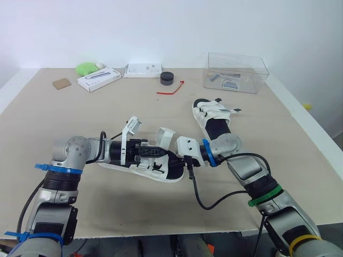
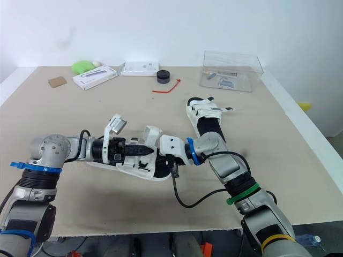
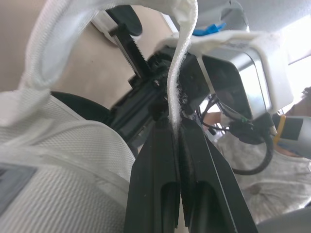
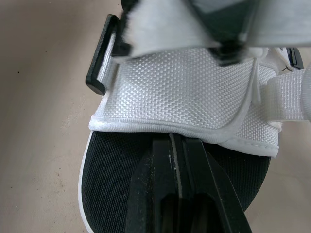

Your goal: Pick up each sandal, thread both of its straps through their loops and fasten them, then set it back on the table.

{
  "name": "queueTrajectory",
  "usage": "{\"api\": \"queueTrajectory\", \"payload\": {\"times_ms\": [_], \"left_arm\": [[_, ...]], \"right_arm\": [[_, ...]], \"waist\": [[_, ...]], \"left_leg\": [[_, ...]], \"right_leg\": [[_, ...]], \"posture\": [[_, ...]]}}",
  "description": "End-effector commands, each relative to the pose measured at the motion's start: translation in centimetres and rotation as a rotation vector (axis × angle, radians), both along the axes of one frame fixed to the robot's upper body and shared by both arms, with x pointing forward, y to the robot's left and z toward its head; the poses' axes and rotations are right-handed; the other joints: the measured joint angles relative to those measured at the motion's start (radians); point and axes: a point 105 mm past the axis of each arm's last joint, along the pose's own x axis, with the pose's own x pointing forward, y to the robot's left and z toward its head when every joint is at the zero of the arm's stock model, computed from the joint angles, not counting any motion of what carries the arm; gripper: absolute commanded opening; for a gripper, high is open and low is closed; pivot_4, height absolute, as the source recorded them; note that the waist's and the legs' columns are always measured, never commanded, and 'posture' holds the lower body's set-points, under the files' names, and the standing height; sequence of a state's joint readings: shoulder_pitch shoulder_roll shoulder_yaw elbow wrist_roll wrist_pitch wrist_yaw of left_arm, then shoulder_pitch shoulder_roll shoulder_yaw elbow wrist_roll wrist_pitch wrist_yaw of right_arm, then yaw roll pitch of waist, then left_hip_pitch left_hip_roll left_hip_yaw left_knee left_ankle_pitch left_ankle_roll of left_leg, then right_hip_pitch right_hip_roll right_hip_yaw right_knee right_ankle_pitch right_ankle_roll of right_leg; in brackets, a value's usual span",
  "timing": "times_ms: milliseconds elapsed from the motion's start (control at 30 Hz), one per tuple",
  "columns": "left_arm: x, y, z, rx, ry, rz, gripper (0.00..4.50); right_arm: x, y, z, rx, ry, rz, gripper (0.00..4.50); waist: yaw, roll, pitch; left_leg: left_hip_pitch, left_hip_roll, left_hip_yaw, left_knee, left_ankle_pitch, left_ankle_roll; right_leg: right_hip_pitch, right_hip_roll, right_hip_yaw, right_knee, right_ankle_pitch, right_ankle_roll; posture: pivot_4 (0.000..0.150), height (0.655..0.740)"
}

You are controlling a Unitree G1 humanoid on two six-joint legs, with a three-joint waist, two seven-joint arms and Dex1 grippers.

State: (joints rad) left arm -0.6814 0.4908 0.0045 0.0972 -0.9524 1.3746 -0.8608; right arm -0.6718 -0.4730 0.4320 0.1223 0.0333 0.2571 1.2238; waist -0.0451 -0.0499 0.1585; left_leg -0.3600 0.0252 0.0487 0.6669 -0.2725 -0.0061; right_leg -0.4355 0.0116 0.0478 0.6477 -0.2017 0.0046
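Observation:
A white sandal with a black footbed (image 1: 140,167) lies at the table's near centre, between my two grippers. My left gripper (image 3: 176,125) is shut on one of its white straps (image 3: 181,58), which stands up between the fingers. From the other side my right gripper (image 4: 178,141) is shut at the edge of the sandal's white woven flap (image 4: 184,97), over the black footbed (image 4: 116,179). A black loop buckle (image 4: 99,58) sits at the flap's side. The second sandal (image 1: 213,119) lies on the table to the right, apart from both grippers.
At the back right stands a clear plastic box (image 1: 236,72). A black round puck (image 1: 167,78), a red tie (image 1: 171,88), two white boxes (image 1: 99,78) (image 1: 142,70), a green object (image 1: 86,68) and a brown card (image 1: 61,83) lie along the back. The table's front edge (image 1: 161,233) is near.

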Motion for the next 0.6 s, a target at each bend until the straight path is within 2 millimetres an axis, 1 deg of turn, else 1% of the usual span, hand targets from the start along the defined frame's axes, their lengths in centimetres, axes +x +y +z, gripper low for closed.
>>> {"api": "queueTrajectory", "payload": {"times_ms": [33, 167, 367, 600], "left_arm": [[-1.3, -0.4, 1.0, -0.027, -0.008, -0.068, 0.12], [-1.8, -0.2, 0.5, 0.016, 0.002, -0.081, 0.12], [-1.4, 0.3, -0.4, 0.111, -0.081, -0.073, 0.12], [-1.1, 0.1, -1.2, 0.147, -0.094, -0.086, 0.12]], "right_arm": [[-0.3, -0.8, -2.6, -0.083, 0.06, -0.028, 0.0], [-0.3, -0.9, -2.7, -0.092, 0.055, -0.022, 0.0], [-0.3, -0.9, -2.7, -0.091, 0.055, -0.02, 0.0], [-0.5, -0.7, -2.8, -0.089, 0.055, -0.018, 0.0]], "waist": [[0.0, 0.0, 0.0], [0.0, 0.0, 0.0], [0.0, 0.0, 0.0], [0.0, 0.0, 0.0]], "left_leg": [[0.0, 0.0, 0.0, 0.0, 0.0, 0.0], [0.0, 0.0, 0.0, 0.0, 0.0, 0.0], [0.0, 0.0, 0.0, -0.001, 0.0, 0.0], [0.0, 0.0, 0.0, -0.001, 0.0, 0.0]], "right_leg": [[0.0, 0.0, 0.0, 0.0, 0.0, 0.0], [0.0, 0.0, 0.0, 0.0, 0.0, 0.0], [-0.001, 0.0, 0.0, 0.0, -0.001, -0.001], [-0.001, 0.0, 0.0, 0.0, -0.001, -0.001]], "posture": [[0.15, 0.74], [0.15, 0.74], [0.15, 0.74], [0.15, 0.74]]}}
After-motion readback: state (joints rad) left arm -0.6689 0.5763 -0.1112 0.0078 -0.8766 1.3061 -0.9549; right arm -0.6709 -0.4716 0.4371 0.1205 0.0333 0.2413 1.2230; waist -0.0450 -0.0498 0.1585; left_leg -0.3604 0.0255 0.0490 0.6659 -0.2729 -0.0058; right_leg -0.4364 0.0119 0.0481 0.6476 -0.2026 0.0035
